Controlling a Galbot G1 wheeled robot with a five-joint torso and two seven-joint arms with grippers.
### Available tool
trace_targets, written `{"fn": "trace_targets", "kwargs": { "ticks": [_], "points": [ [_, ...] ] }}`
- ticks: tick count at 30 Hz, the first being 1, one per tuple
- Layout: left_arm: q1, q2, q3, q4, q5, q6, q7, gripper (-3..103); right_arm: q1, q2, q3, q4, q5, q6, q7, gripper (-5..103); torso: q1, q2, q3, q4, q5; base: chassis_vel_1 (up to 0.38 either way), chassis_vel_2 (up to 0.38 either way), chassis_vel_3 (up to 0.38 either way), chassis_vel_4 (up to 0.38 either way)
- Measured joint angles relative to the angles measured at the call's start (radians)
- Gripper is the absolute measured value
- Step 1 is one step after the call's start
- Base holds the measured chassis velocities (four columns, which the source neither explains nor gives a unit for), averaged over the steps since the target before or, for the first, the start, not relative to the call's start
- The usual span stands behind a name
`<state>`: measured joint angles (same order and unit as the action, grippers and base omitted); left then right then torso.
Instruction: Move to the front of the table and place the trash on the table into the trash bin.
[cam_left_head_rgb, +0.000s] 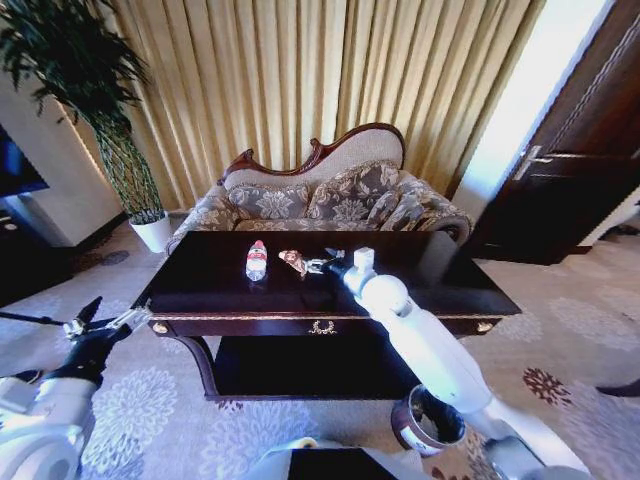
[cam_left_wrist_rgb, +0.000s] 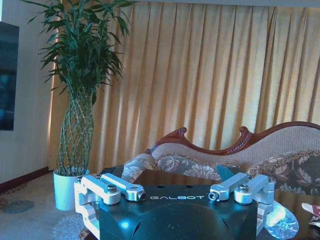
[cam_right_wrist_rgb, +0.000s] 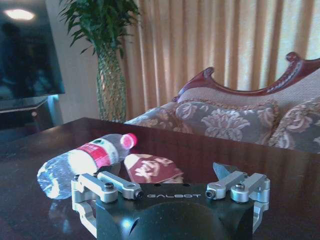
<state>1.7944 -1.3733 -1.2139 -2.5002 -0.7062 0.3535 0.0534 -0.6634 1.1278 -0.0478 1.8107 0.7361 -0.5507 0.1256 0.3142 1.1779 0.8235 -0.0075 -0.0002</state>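
The dark glossy table (cam_left_head_rgb: 430, 285) stands in front of me. On it lie a clear plastic bottle (cam_left_head_rgb: 256, 260) with a red label and, to its right, an orange-brown wrapper (cam_left_head_rgb: 293, 262). My right arm reaches over the table, and the right gripper (cam_left_head_rgb: 326, 264) is open just right of the wrapper, low over the tabletop. The right wrist view has the bottle (cam_right_wrist_rgb: 85, 161) and the wrapper (cam_right_wrist_rgb: 152, 169) lying close ahead of the open right gripper (cam_right_wrist_rgb: 172, 175). The trash bin (cam_left_head_rgb: 430, 422) stands on the carpet by the table's near right corner. My left gripper (cam_left_head_rgb: 110, 316) hangs open off the table's left end.
A carved-back floral sofa (cam_left_head_rgb: 320, 200) stands behind the table, before gold curtains. A tall plant in a white pot (cam_left_head_rgb: 153, 231) is at the back left and a dark door (cam_left_head_rgb: 585, 150) at the right. Patterned carpet (cam_left_head_rgb: 150, 400) lies around the table.
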Motion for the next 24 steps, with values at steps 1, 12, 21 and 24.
{"fn": "trace_targets", "kwargs": {
  "ticks": [1, 12, 21, 24],
  "points": [
    [0.000, -0.001, 0.000, 0.000, 0.000, 0.000, 0.000, 100, 0.011, 0.008, -0.015, -0.010, -0.001, -0.001, 0.003, 100, 0.000, 0.000, 0.000, 0.0001, 0.0000, 0.000, 0.000, 0.000, 0.000],
    [-0.009, 0.000, 0.001, 0.000, 0.001, -0.001, 0.000, 100, 0.060, 0.072, -0.077, -0.120, -0.056, -0.001, 0.018, 100, 0.000, 0.000, 0.000, 0.0000, 0.0000, 0.000, 0.000, 0.000, 0.000],
    [-0.012, 0.003, -0.003, 0.000, -0.001, -0.002, 0.000, 100, 0.061, 0.092, -0.103, -0.143, -0.091, 0.000, 0.023, 102, 0.000, 0.000, 0.000, 0.0000, 0.0001, 0.000, 0.000, 0.000, 0.000],
    [-0.011, 0.002, -0.004, 0.000, -0.002, -0.003, -0.001, 100, 0.063, 0.096, -0.107, -0.149, -0.096, 0.000, 0.031, 98, 0.000, 0.000, 0.000, 0.0000, 0.0001, 0.000, 0.000, 0.000, 0.000]
  ]
}}
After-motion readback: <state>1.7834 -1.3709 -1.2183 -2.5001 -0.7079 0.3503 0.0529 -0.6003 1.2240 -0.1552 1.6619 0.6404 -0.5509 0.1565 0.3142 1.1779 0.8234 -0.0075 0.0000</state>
